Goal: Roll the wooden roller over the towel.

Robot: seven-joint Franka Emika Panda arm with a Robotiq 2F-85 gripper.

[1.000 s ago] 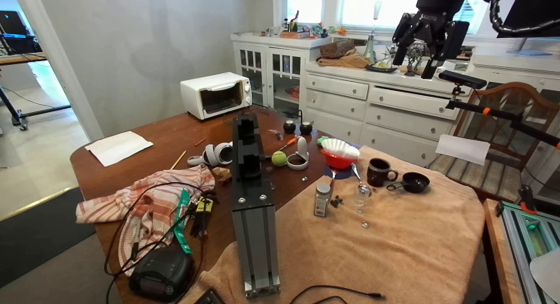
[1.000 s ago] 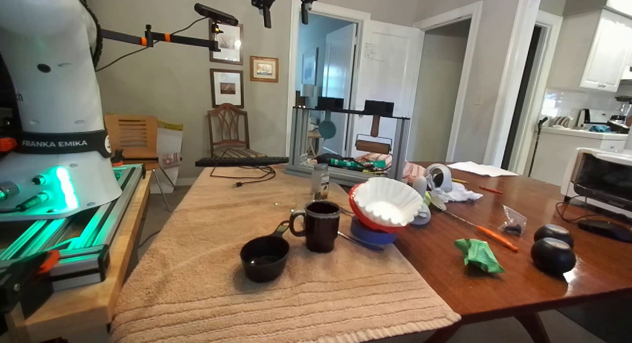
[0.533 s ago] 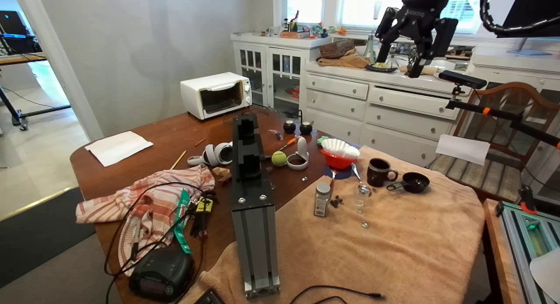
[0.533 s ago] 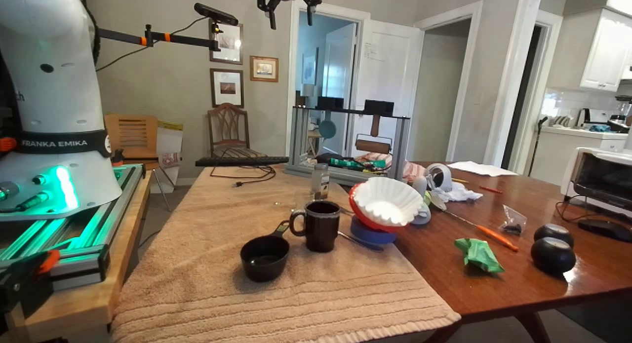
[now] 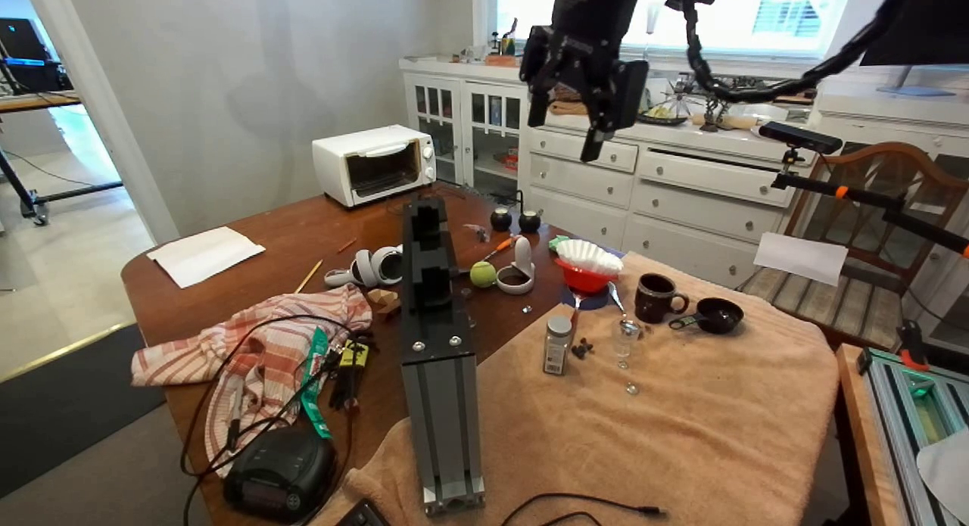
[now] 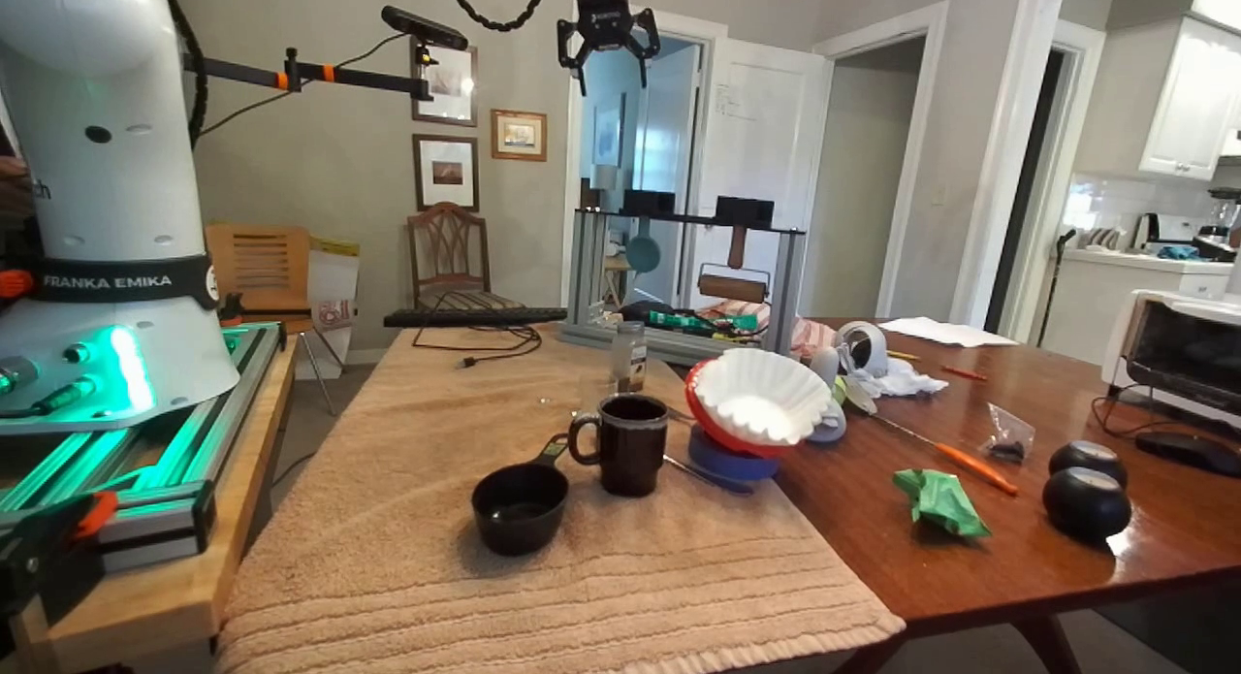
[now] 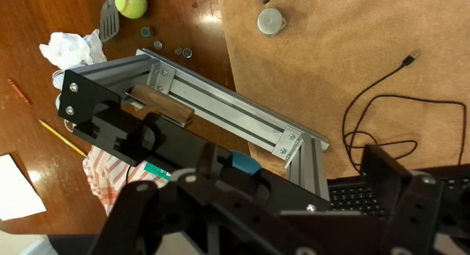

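The claw (image 5: 564, 138) has swung, spread wide, toward the metal rack (image 5: 437, 335) and should square up to the handle (image 6: 738, 246) of the wooden roller (image 6: 733, 288) before descending.

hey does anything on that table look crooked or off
Yes: in an exterior view, the red bowl with the white filter sits tilted on a blue base, its mouth tipped rather than level.

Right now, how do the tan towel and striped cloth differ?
The tan towel is one plain color; the striped cloth has reddish stripes. The towel lies largely spread out, while the striped cloth is bunched. The towel looks larger than the striped cloth. Both lie on the wooden table.
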